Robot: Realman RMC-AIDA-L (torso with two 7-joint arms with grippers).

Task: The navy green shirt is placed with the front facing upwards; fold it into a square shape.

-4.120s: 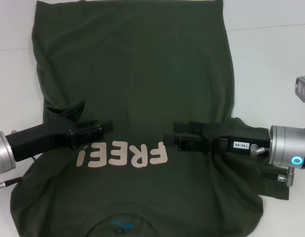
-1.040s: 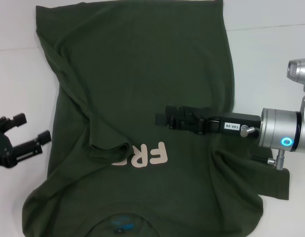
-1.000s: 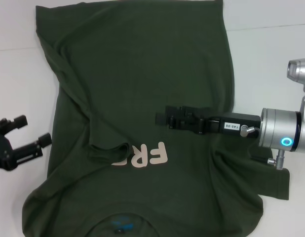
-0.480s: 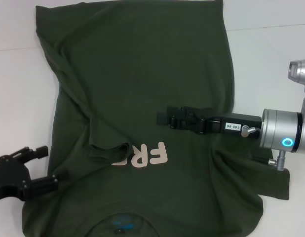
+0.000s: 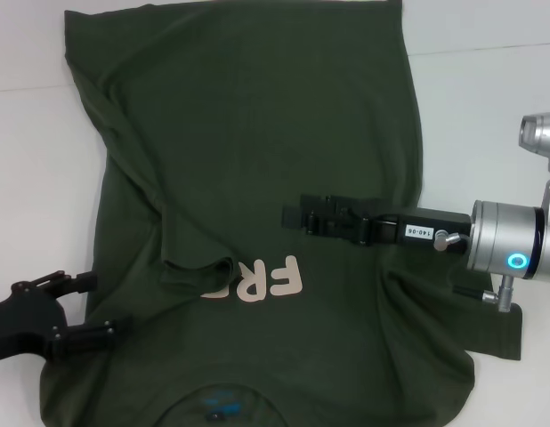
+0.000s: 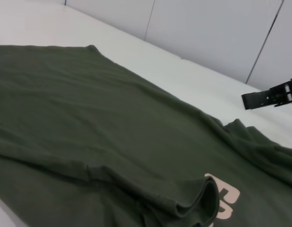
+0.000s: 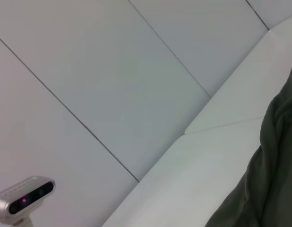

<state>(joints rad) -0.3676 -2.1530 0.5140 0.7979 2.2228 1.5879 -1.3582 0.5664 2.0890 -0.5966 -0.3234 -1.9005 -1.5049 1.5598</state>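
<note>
The navy green shirt (image 5: 257, 133) lies face up on the white table (image 5: 489, 107), collar and blue neck label (image 5: 217, 405) nearest me. Its left sleeve (image 5: 199, 267) is folded inward over part of the pink lettering (image 5: 266, 280). The right sleeve (image 5: 489, 334) still lies spread out. My left gripper (image 5: 88, 307) is open at the shirt's left edge near the shoulder, one finger (image 5: 101, 331) over the cloth. My right gripper (image 5: 293, 216) hovers over the shirt's middle. The left wrist view shows the shirt (image 6: 89, 118), the folded sleeve (image 6: 202, 203) and the right gripper (image 6: 269, 97) farther off.
White table surrounds the shirt on the left, right and far sides. A silver camera module (image 5: 542, 132) sits by the right arm and another shows in the right wrist view (image 7: 23, 198), where a strip of the shirt (image 7: 273, 165) is visible. Pale wall panels (image 6: 207, 33) stand behind.
The left gripper has let go of the folded sleeve, pulled off to the left, then come down toward the shirt's near-left edge. The right gripper stayed over the middle.
</note>
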